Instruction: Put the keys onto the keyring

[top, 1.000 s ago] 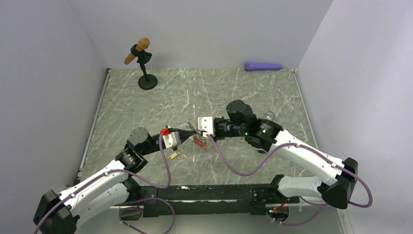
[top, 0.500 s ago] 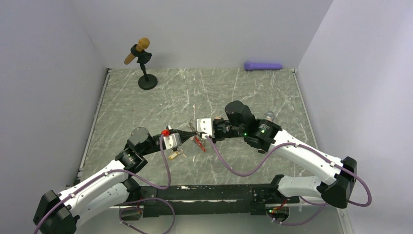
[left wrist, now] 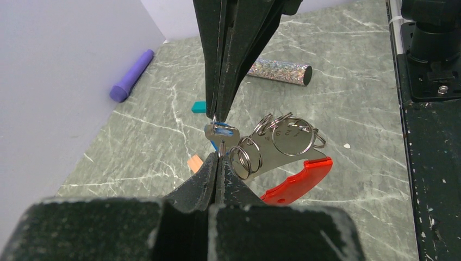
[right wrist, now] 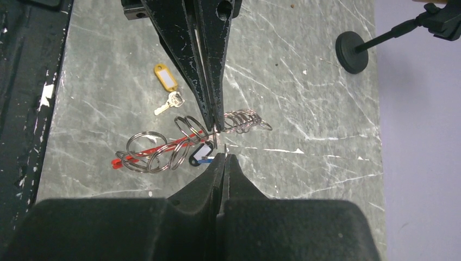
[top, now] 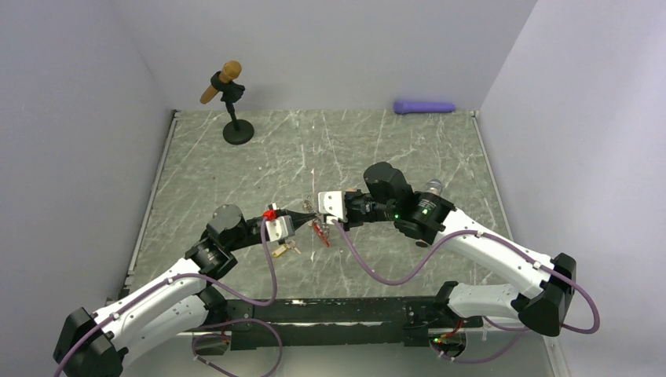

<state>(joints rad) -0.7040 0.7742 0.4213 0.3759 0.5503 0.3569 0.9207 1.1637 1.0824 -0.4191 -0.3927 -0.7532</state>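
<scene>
Both grippers meet tip to tip above the table's middle. My left gripper (top: 302,214) is shut on a thin split ring of the keyring (left wrist: 296,178), a red clip with a silver plate and bunched rings hanging beside its tips (left wrist: 218,159). My right gripper (top: 316,209) is shut on a thin ring through the silver plate's slot, held between the two sets of tips (right wrist: 223,155). In the right wrist view the keyring (right wrist: 142,154), a coiled chain (right wrist: 242,119) and a black tag (right wrist: 200,154) hang together. A yellow-tagged key (right wrist: 166,78) lies on the table, also seen from above (top: 284,250).
A microphone on a black stand (top: 231,102) is at the back left. A purple cylinder (top: 424,106) lies at the back wall. A glittery silver cylinder (left wrist: 280,71), a teal block (left wrist: 198,107) and a tan block (left wrist: 194,163) lie on the marbled table (top: 236,173).
The right gripper has hardly moved. Both grippers stay shut.
</scene>
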